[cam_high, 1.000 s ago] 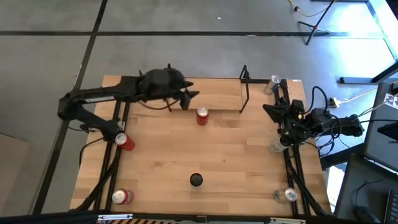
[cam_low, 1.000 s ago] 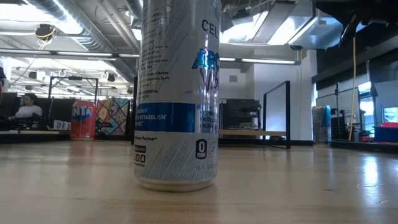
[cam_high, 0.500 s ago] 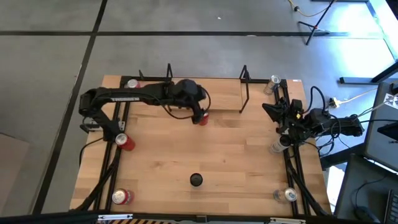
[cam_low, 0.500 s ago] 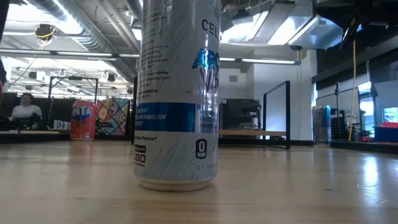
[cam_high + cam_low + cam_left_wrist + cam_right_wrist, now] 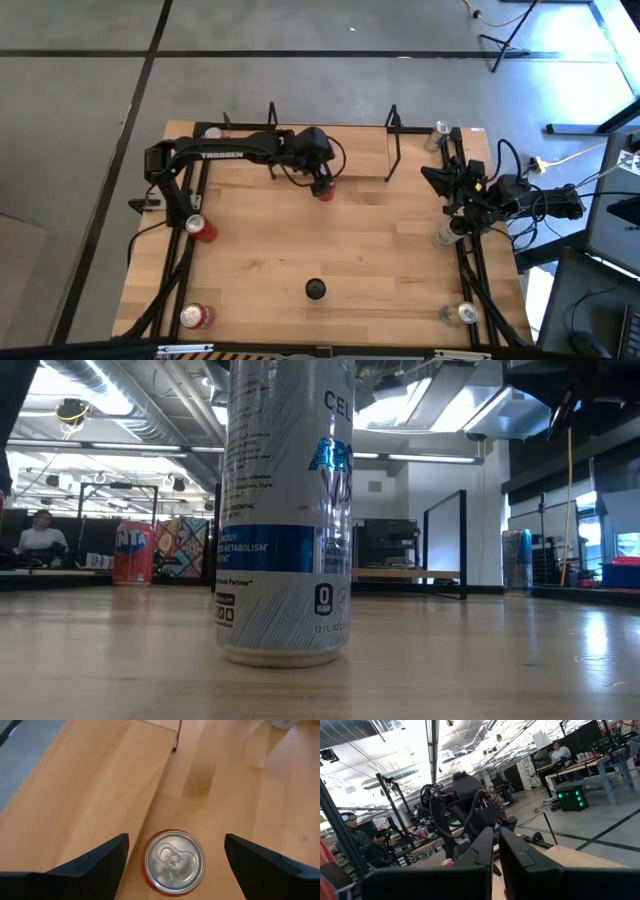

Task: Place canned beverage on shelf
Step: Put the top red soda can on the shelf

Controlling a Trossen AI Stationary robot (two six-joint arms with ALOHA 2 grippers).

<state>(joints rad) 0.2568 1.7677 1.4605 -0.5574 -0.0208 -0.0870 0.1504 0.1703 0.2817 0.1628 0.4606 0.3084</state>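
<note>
Red canned beverage point(image 5: 326, 191), standing upright on the wooden table point(image 5: 330, 250) just in front of the shelf point(image 5: 330, 150), near the shelf's middle. Left gripper point(image 5: 322, 183) is positioned directly above the can, its two dark fingers point(image 5: 95, 862) spread wide to either side of the silver lid point(image 5: 175, 859) with clear gaps on both sides; no contact with the can is visible. Right gripper point(image 5: 496, 851) is parked at the table's right edge, fingers pressed together and holding nothing. Foreground of the low view: a tall silver-and-blue can point(image 5: 285, 510), upright on the table. Other cans stand along the table's left and right edges.
</note>
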